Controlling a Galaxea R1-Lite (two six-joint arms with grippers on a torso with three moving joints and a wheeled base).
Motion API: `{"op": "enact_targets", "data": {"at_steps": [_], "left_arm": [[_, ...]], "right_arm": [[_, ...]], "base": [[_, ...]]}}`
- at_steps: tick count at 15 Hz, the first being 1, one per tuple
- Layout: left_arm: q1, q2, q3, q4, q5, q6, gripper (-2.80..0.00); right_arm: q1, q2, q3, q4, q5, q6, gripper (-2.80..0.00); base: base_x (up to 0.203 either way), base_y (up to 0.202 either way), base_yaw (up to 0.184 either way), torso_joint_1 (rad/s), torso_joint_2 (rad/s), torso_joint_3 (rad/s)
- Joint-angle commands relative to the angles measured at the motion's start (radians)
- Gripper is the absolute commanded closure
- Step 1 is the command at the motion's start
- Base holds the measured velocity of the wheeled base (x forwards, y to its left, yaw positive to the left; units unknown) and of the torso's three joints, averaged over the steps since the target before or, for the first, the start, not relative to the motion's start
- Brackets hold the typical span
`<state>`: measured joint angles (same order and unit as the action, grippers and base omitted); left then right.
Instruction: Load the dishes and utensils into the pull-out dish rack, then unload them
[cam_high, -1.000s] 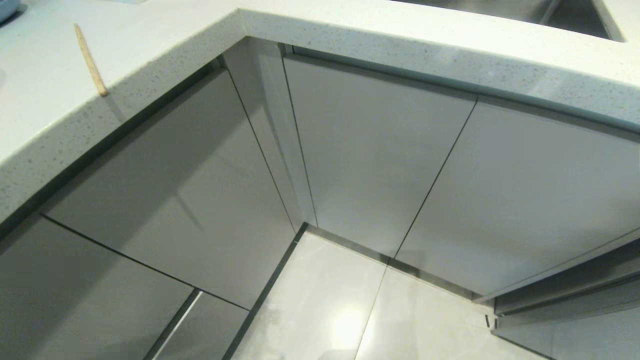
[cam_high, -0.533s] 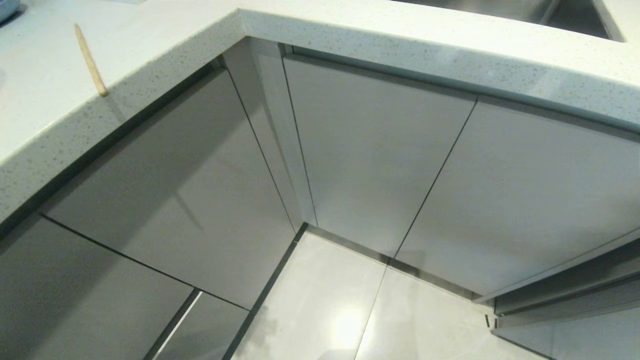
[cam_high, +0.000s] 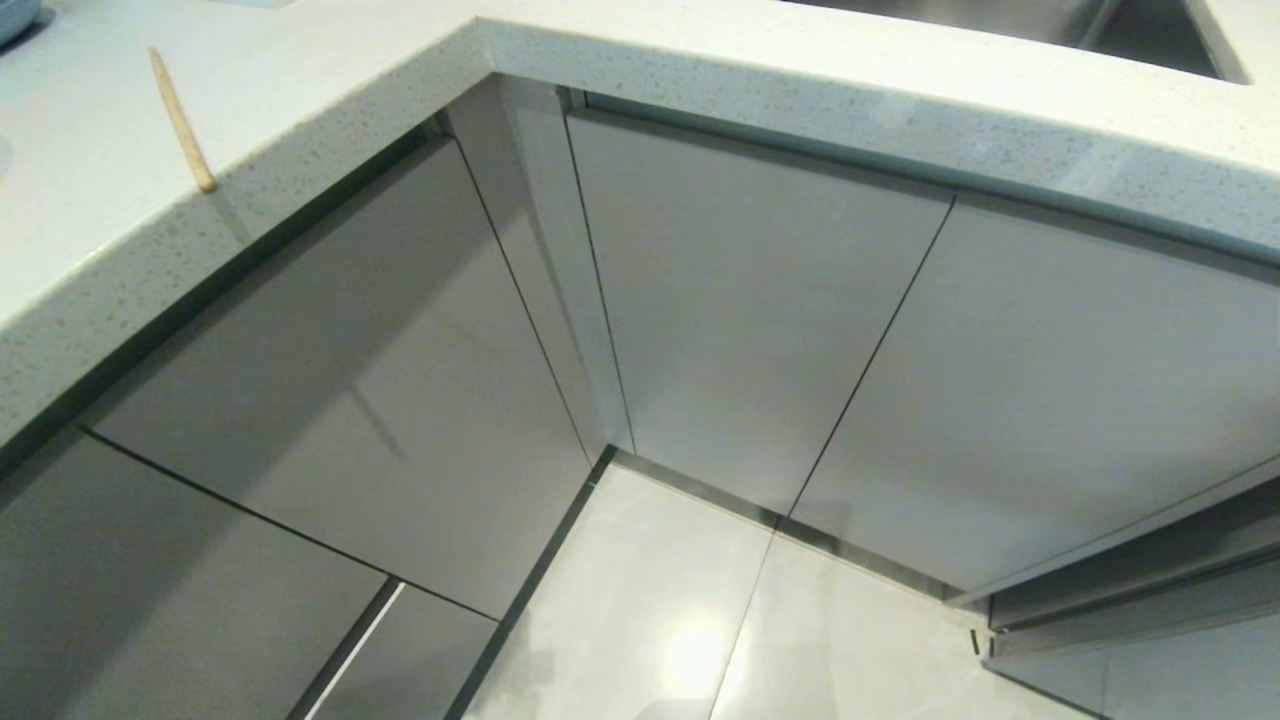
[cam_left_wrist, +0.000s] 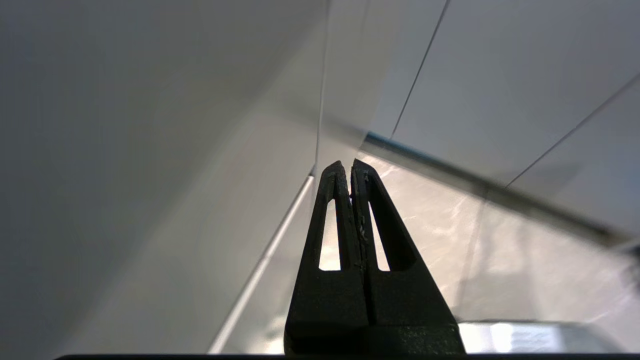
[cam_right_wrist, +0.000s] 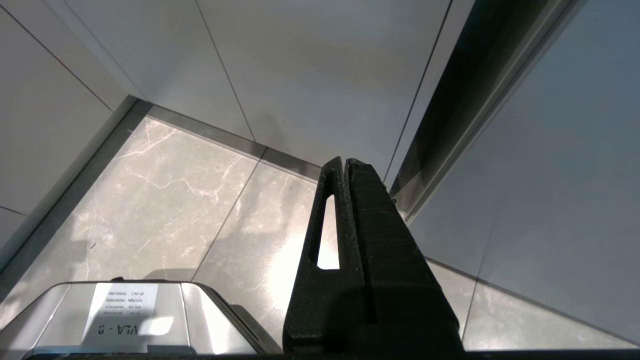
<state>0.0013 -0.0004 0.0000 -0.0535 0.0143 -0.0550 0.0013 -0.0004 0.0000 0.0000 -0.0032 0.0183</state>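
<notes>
One thin light wooden chopstick (cam_high: 181, 120) lies on the speckled counter (cam_high: 330, 90) at the far left, its tip near the counter's edge. The dishes are out of view. The pull-out dish rack is hidden; only pale flat cabinet fronts (cam_high: 740, 300) show below the counter. Neither arm appears in the head view. My left gripper (cam_left_wrist: 346, 165) is shut and empty, hanging low over the floor beside a cabinet front. My right gripper (cam_right_wrist: 345, 162) is likewise shut and empty, pointing at the floor.
The counter turns an inside corner with cabinets on both sides. A front at the lower right (cam_high: 1130, 560) stands slightly ajar with a dark gap. A sink (cam_high: 1100, 25) sits at the back right, a blue rim (cam_high: 15, 15) at the back left. Marble tile floor (cam_high: 660, 620) lies below.
A faint shadow on the floor tiles has slid toward the bottom edge of the head view. The chopstick, the counter and the cabinet fronts are as before.
</notes>
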Motion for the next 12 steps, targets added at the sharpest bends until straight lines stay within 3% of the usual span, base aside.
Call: {"op": "enact_targets", "data": {"at_steps": [1, 12], "left_arm": [[0.000, 0.003, 0.022, -0.003, 0.005, -0.028, 0.00], [0.000, 0.002, 0.022, -0.003, 0.005, -0.028, 0.00]], "right_arm": [[0.000, 0.000, 0.002, 0.000, 0.000, 0.000, 0.00], [0.000, 0.000, 0.002, 0.000, 0.000, 0.000, 0.00]], "base": [[0.000, 0.000, 0.000, 0.000, 0.00, 0.000], [0.000, 0.000, 0.000, 0.000, 0.00, 0.000]]}}
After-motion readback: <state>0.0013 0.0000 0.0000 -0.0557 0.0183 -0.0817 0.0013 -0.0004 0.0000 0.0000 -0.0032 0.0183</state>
